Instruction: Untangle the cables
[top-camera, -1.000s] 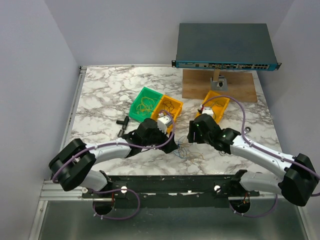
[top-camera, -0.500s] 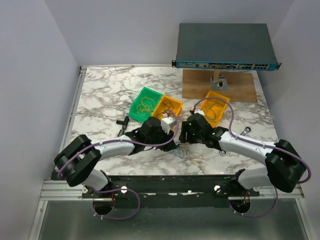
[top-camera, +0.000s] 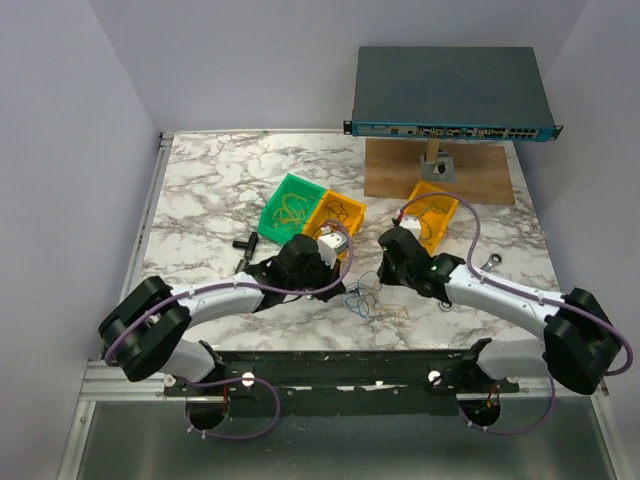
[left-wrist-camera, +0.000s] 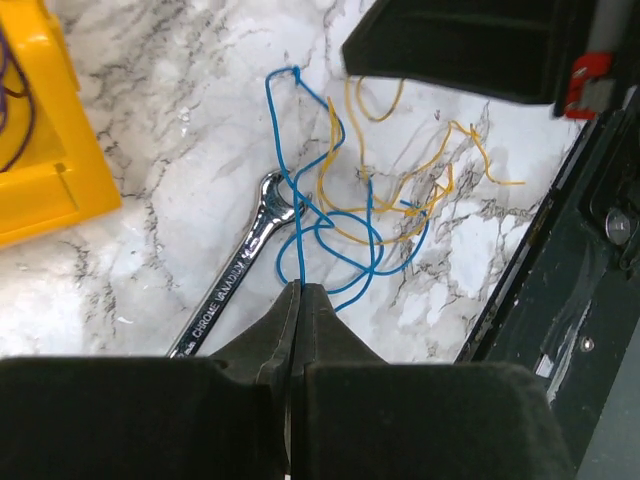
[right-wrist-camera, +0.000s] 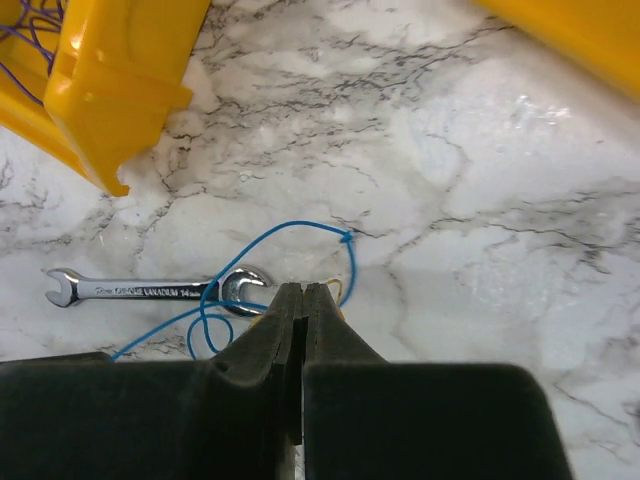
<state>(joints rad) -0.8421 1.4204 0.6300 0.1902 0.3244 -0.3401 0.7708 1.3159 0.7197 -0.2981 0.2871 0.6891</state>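
Yellow bin (top-camera: 345, 203): purple wires (top-camera: 338, 213) inside. Green bin (top-camera: 275, 200) touching its left side: yellow-orange wires (top-camera: 290, 210). Cables (left-wrist-camera: 340, 220), blue and yellow-orange, tangled on counter (top-camera: 200, 190) just before yellow bin, crossing wrench (left-wrist-camera: 235, 275) head. Left pincer (left-wrist-camera: 298, 300) clamped on blue strand. Right pincer (right-wrist-camera: 302, 300) closed, grip unclear, now farther right of yellow bin than before.

L arm (top-camera: 215, 297) & R arm (top-camera: 500, 293): white links, black joints. Purple cable (top-camera: 476, 228) runs along each. Fingers (left-wrist-camera: 272, 338) matte black.
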